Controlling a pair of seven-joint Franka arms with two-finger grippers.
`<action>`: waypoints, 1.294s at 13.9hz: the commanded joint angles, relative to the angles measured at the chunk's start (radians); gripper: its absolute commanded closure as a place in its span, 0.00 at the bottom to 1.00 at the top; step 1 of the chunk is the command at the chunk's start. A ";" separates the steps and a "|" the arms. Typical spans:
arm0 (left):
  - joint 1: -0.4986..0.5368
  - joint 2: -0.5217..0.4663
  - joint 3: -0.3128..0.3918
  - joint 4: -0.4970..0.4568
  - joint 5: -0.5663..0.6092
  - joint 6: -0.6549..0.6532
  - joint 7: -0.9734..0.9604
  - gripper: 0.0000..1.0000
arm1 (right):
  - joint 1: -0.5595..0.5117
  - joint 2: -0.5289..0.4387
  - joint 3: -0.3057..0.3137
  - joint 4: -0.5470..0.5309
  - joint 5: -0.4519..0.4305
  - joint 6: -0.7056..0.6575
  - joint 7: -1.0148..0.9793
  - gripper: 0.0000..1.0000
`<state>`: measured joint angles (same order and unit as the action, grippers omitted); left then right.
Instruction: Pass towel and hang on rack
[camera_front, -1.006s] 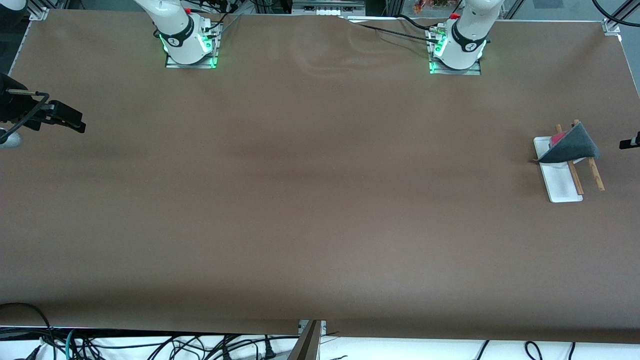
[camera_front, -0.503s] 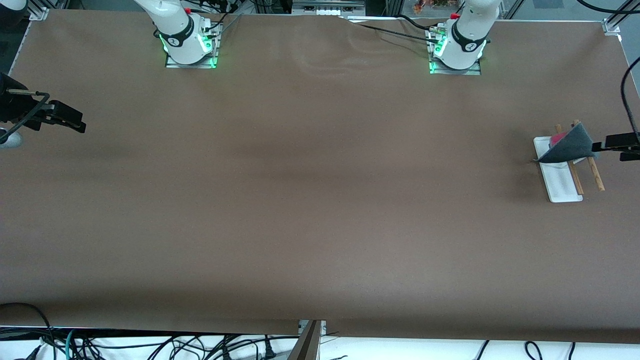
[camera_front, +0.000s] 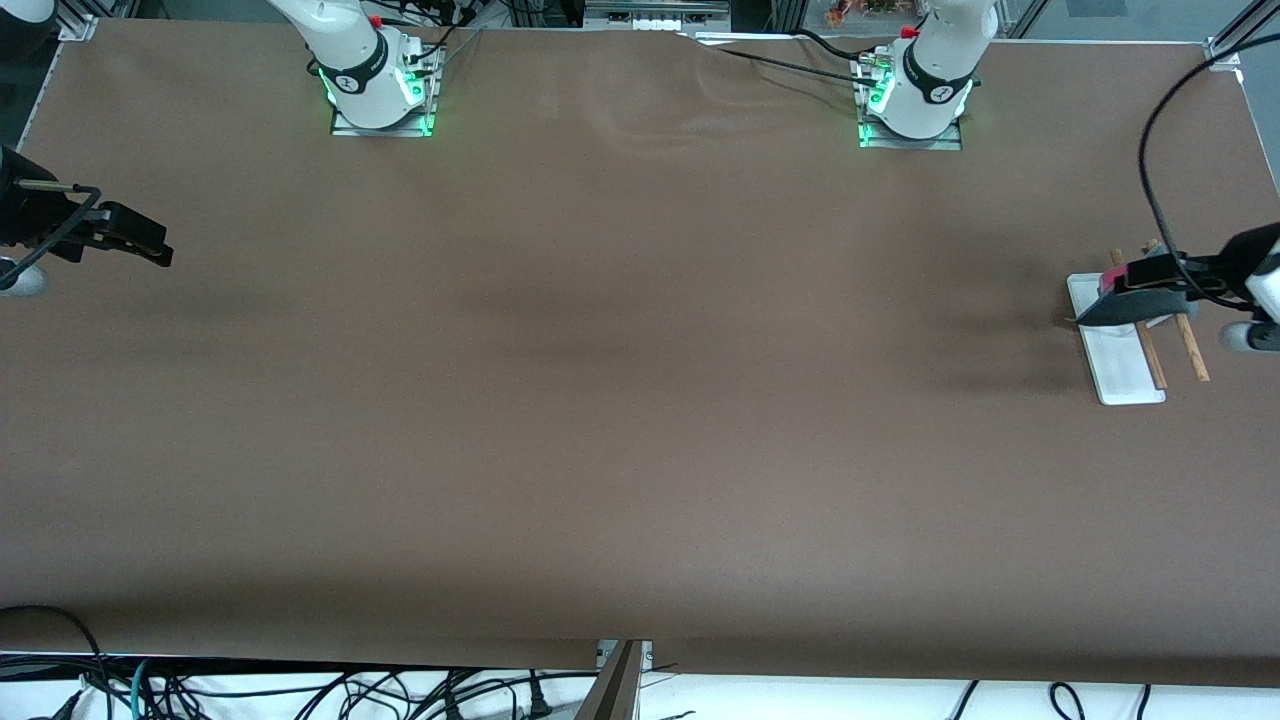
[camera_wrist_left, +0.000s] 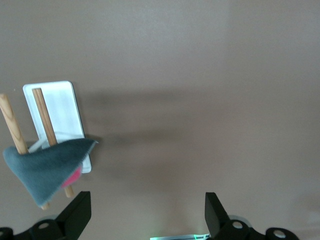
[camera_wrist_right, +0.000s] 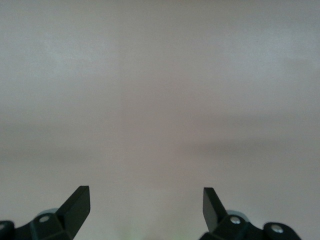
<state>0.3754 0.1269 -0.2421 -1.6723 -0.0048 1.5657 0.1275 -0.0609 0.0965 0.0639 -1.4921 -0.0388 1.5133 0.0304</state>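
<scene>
Front view with both wrist views. The rack (camera_front: 1117, 375), a flat white base carrying two thin brown wooden rods, stands on the brown table (camera_front: 640, 400) at the left arm's end; it serves as the landmark here.

The towel (camera_front: 1115, 308), a dark grey cloth showing a pink-red patch, is draped over the rods at the part of the rack farther from the front camera, one corner drooping past the edge of the white base toward the right arm's end. In the left wrist view the towel (camera_wrist_left: 47, 167) hangs across both rods of the rack (camera_wrist_left: 55, 107), apart from the fingers.

The left gripper (camera_front: 1150, 273) hangs over the towel-covered part of the rack, its arm entering from the table's edge at that end. Its fingers stand spread wide, as the left wrist view shows (camera_wrist_left: 145, 212), and nothing is held between them.

The right gripper (camera_front: 135, 240) waits well apart from the rack, over the right arm's end of the table. Its fingers too are fully parted and empty in the right wrist view (camera_wrist_right: 146, 205), with only bare table surface under them.
</scene>
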 joint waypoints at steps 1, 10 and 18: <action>-0.183 -0.163 0.147 -0.180 -0.024 0.083 -0.100 0.00 | -0.002 0.003 0.001 0.010 -0.001 0.001 -0.015 0.00; -0.230 -0.162 0.175 -0.040 -0.063 -0.022 -0.160 0.00 | 0.000 0.003 0.002 0.010 0.000 0.005 -0.014 0.00; -0.282 -0.145 0.207 0.006 -0.060 -0.055 -0.198 0.00 | 0.001 0.003 0.002 0.010 0.000 0.004 -0.014 0.00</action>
<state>0.1174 -0.0371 -0.0529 -1.7002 -0.0585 1.5290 -0.0522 -0.0607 0.0968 0.0643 -1.4921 -0.0388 1.5185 0.0303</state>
